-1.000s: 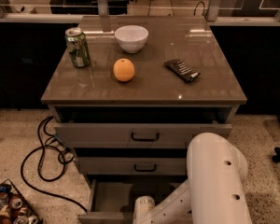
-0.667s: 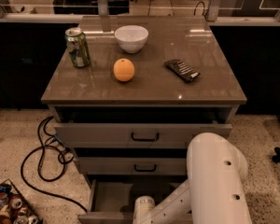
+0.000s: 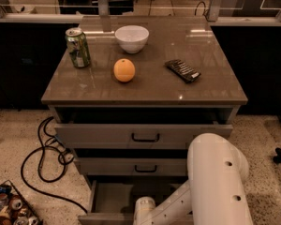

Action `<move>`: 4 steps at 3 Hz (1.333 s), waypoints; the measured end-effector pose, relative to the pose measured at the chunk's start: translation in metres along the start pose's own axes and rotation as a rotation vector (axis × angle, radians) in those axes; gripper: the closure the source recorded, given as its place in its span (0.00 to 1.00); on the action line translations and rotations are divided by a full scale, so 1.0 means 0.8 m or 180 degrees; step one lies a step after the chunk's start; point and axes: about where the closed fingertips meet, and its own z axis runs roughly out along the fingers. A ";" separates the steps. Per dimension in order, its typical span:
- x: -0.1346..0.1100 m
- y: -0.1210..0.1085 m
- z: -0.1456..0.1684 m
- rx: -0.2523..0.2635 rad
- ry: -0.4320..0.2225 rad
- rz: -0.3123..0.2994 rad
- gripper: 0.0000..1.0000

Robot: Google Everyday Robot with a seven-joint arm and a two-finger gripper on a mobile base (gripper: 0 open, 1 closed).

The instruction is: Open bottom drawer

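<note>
I am looking down on a grey cabinet (image 3: 145, 90) that is filling most of the view, its glossy top carrying four things. My robot's white arm (image 3: 218, 182) is bulking up at the lower right and reaching down and left, with its round wrist end (image 3: 145, 209) sitting at the front of the lowest opening. The gripper is lying beyond the lower edge of the view, past that wrist, so I cannot tell whether it is spread or closed.

The top drawer (image 3: 103, 136) and the middle drawer (image 3: 103, 166) are each showing a black bar handle, and each is showing a dark gap above its front. The bottom drawer (image 3: 122, 198) is standing pulled out beneath them, its bare inside facing up at me and its front running off the lower edge.

A black cable (image 3: 40, 156) is looping on the speckled floor to the left. On the top, a white bowl (image 3: 131, 38) is sitting at the back, a green can (image 3: 78, 47) is standing upright to its left, a dark flat packet (image 3: 182, 71) is lying to the right, and an orange (image 3: 124, 70) is resting in front of the bowl.
</note>
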 end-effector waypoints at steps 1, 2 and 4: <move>0.001 -0.001 0.002 -0.0009 -0.0007 -0.0001 0.00; 0.001 -0.001 0.002 -0.0009 -0.0007 -0.0001 0.00; 0.001 -0.001 0.002 -0.0008 -0.0007 -0.0001 0.00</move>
